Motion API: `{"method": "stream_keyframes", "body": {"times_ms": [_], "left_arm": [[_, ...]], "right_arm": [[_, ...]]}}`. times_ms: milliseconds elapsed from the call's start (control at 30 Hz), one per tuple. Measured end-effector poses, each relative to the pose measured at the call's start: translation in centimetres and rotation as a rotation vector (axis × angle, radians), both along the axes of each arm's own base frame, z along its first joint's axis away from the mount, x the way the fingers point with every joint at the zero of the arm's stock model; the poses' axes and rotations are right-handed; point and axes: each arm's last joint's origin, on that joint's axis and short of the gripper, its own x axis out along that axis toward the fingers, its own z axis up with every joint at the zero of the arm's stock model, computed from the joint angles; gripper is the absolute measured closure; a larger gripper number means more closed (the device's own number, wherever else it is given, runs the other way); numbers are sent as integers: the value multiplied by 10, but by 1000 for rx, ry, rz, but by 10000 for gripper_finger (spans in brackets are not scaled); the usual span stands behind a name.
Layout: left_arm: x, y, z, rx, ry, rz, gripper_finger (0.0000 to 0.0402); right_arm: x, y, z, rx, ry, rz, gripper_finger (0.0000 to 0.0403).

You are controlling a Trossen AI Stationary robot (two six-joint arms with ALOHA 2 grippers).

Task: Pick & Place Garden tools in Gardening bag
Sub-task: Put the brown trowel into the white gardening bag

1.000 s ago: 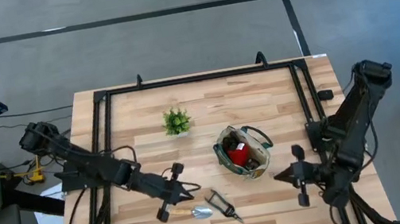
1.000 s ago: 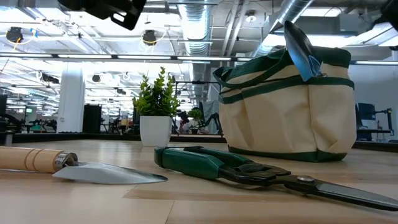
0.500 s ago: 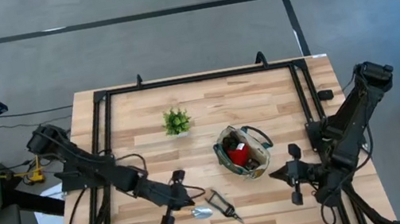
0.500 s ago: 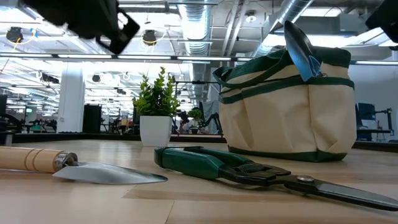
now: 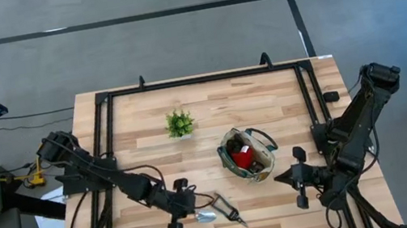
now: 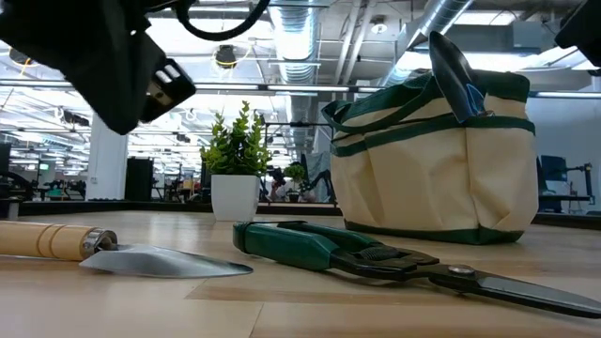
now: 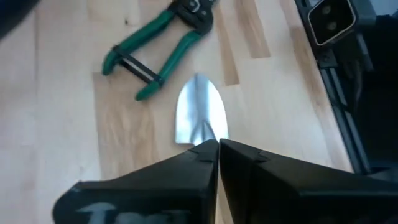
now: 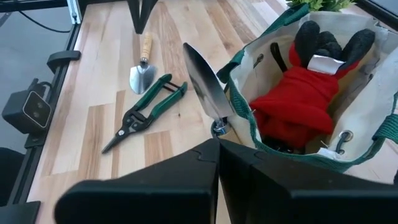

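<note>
Gardening bag [image 5: 247, 153], centre-right of high view: soft canvas, open top, stands up on its own but walls will give if bumped. Already holds a red-and-black piece [image 8: 305, 102] and a second trowel [image 8: 206, 84], blade up over the rim.

Two tools left on the table, lower centre of high view:
- Shears [image 5: 227, 209]: green handles, steel blades, stiff, prob heaviest item. Handles spread, so take it near the pivot or across one handle; the point could snag the bag rim.
- Trowel [image 6: 141, 258]: wooden handle, shiny blade. Light, rigid; blade slick and flat on the wood, so the round handle is the better grip, though it may roll.

Left gripper [image 5: 178, 214], lower centre of high view, above the trowel handle; fingers pressed together, holding nothing. Needs to open before any pick.

Right gripper [image 5: 299, 177], lower right of high view, beside the bag; shut, empty, waiting.

Table [image 5: 267, 100]: pale wood planks in a black frame, smooth, tools will slide. Small potted plant [image 5: 180, 123] upper centre. Room beyond in low view: big open hall, ceiling ducts and lights.
</note>
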Motion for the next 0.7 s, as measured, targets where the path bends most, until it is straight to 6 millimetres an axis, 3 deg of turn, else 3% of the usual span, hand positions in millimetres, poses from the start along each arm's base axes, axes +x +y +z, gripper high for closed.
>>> {"method": "stream_keyframes", "body": {"times_ms": [200, 433, 700], "left_arm": [[-1, -1, 0, -13, 8, -7, 381], [-5, -2, -3, -8, 37, -3, 310], [-23, 3, -26, -48, 168, 85, 271]], "right_arm": [[0, 0, 0, 0, 1, -1, 403], [0, 0, 0, 0, 3, 0, 403], [0, 0, 0, -2, 4, 2, 403]]}}
